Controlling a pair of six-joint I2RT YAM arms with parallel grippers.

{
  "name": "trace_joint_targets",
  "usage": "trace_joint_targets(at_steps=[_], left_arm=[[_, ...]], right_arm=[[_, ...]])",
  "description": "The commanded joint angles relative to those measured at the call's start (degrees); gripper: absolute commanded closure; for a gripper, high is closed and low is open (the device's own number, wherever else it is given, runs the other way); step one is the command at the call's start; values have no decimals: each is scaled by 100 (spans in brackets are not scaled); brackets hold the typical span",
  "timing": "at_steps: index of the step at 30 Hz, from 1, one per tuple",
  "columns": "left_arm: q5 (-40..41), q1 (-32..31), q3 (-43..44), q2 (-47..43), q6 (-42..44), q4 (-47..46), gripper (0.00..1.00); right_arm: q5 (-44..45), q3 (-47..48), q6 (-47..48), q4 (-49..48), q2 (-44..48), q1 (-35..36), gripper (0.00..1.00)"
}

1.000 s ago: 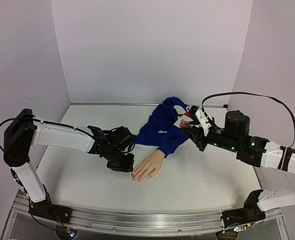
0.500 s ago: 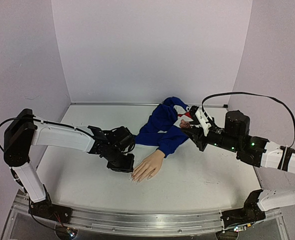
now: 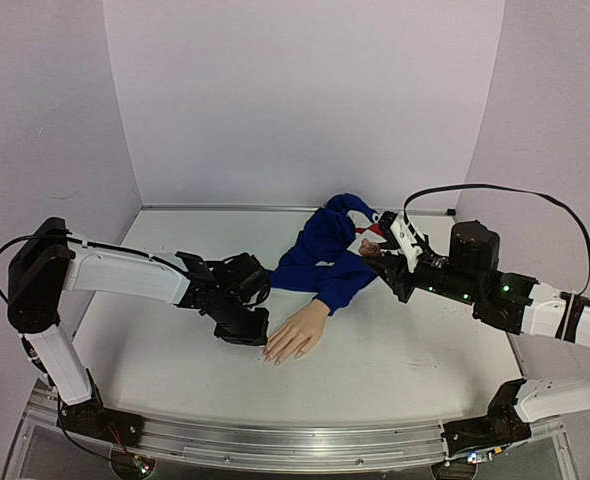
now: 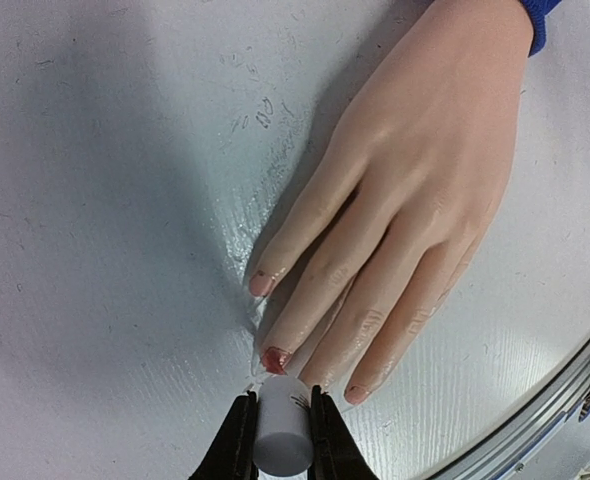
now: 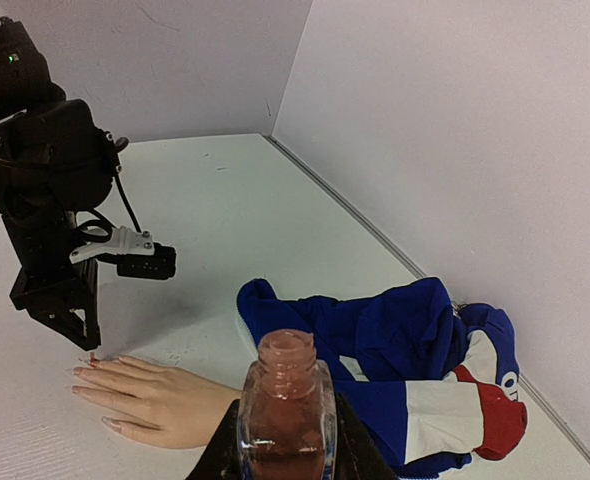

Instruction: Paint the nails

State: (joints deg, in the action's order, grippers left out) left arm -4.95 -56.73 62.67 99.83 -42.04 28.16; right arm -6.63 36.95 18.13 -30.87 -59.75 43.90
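A beige mannequin hand [image 3: 298,332] with a blue sleeve [image 3: 327,256] lies palm down on the white table. In the left wrist view its nails show: one painted red [image 4: 275,359], two others with faint dark marks [image 4: 262,283] [image 4: 356,394]. My left gripper [image 4: 279,440] is shut on a white polish cap [image 4: 281,424], its far end right at the red nail and hiding a fingertip beside it. My right gripper [image 5: 282,462] is shut on an open pinkish polish bottle [image 5: 285,408], held above the sleeve to the hand's right [image 3: 378,250].
The blue jacket with white and red panels [image 5: 445,400] is bunched near the back wall. The left arm's black wrist [image 5: 50,200] hangs over the fingertips. The table's metal front rail [image 3: 305,445] runs along the near edge.
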Motion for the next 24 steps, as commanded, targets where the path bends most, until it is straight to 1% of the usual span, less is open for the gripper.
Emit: trace_joint_targets(at_steps=[1, 24], left_arm=[[-72, -5, 129, 46, -75, -50, 100], [-76, 25, 71, 60, -165, 48, 100]], right_arm=[[-57, 76, -73, -381, 76, -30, 100], [-54, 92, -73, -376, 53, -28, 100]])
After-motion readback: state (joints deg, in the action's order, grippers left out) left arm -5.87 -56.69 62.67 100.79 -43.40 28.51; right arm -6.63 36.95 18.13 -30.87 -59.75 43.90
